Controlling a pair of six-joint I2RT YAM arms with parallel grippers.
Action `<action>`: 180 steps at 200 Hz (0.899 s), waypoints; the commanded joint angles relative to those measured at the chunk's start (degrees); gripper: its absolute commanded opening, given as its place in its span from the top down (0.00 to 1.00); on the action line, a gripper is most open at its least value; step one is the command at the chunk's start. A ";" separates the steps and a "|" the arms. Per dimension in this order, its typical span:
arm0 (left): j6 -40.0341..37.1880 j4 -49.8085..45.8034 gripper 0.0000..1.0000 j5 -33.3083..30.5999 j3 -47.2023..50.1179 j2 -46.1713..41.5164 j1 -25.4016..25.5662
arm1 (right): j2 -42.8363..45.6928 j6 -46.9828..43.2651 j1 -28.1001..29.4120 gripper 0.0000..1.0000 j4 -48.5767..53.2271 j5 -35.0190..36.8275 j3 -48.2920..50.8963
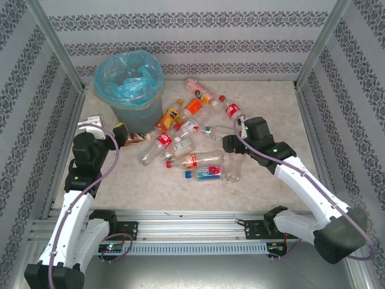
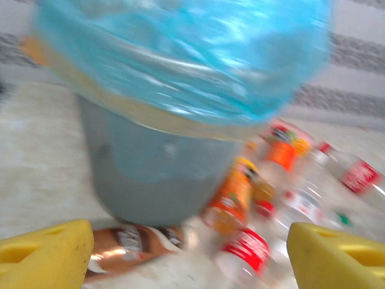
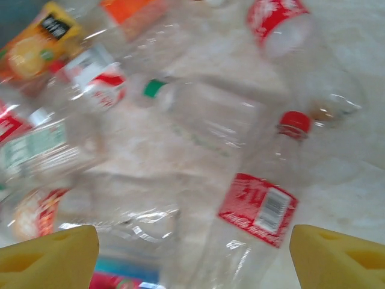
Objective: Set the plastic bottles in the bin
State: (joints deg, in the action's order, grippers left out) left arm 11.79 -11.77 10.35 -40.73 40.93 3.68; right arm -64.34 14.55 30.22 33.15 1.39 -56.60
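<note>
One bin (image 1: 137, 113), about twelve plastic bottles (image 1: 194, 160) lying beside it; left hand (image 2: 190, 253) and right hand (image 3: 194, 256) both spread wide.

Lab-type robot test booth: alu frame posts (image 1: 57, 45), wallpaper-print panels (image 1: 192, 36) walling a marble-look counter (image 1: 271, 108) beyond the fingers (image 2: 42, 253), slotted mounting rail (image 1: 192, 224).

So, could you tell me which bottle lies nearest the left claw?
The brown-labelled bottle, on its side at the foot of the bin, right by the left claw; the other bottles lie farther right.
</note>
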 commanded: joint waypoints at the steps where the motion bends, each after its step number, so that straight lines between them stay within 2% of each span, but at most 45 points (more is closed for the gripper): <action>1: -5.56 -12.25 0.17 10.49 -4.00 -0.32 6.46 | -4.19 -6.67 5.98 0.19 10.66 0.95 -5.07; 29: -16.07 -16.82 0.15 11.45 -3.08 -1.18 18.28 | -9.99 -17.79 12.89 0.26 13.26 1.33 -9.10; 52: -19.35 -14.58 0.13 15.23 1.95 -1.88 23.50 | -15.68 -29.75 16.16 0.30 11.98 1.10 -10.21; 78: -17.86 -7.56 0.11 17.07 7.60 -2.93 24.27 | -22.73 -39.50 15.52 0.35 9.91 -0.95 -11.80; 101: -19.87 -8.11 0.09 15.69 8.46 -3.87 24.27 | -26.87 -46.48 13.26 0.37 6.68 -3.98 -12.22; 132: -22.53 -9.38 0.05 13.49 10.59 -5.15 24.27 | -30.33 -52.28 9.63 0.33 1.72 -7.70 -12.60; 155: -23.03 -9.41 0.04 12.03 10.64 -4.99 24.27 | -33.36 -55.40 7.72 0.30 1.92 -8.92 -14.67; 180: -23.35 -9.69 0.04 11.15 10.68 -4.94 24.27 | -35.44 -58.15 5.55 0.27 3.06 -13.52 -16.46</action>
State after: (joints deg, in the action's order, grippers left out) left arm -9.13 -22.31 22.87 -30.52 36.40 27.42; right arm -98.08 -38.02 37.21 36.14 -6.55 -70.65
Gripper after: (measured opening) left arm 0.958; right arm 0.717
